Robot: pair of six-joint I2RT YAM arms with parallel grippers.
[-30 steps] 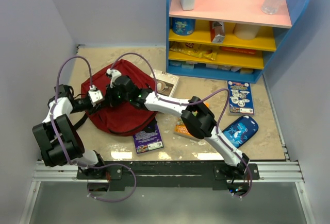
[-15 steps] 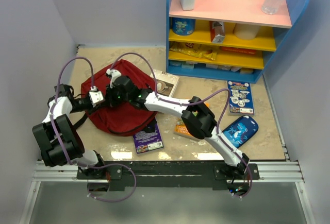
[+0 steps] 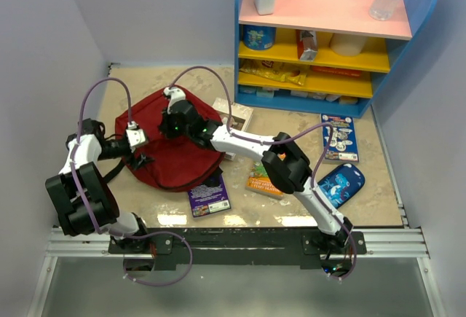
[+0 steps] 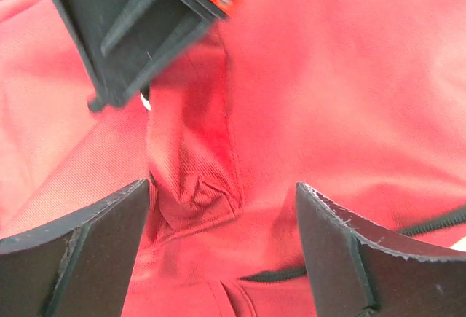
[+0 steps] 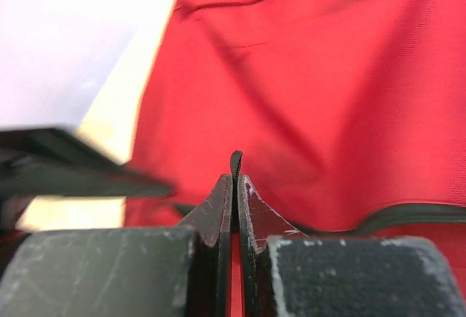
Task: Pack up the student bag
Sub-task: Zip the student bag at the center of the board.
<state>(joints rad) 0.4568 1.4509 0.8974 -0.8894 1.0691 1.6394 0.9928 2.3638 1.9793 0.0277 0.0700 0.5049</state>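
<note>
Slippage is threatening: right gripper [image 5: 234, 182] is pinching a thin black tab [image 5: 235, 158] on the student bag [image 3: 175, 167] while left gripper [image 4: 222, 193] is gaping wide over it, bracing nothing.

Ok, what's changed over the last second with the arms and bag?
The right gripper, shut on a thin black tab, moved toward the far side of the student bag. The left gripper opened above the red fabric. The purple book and blue pouch stayed put.
</note>
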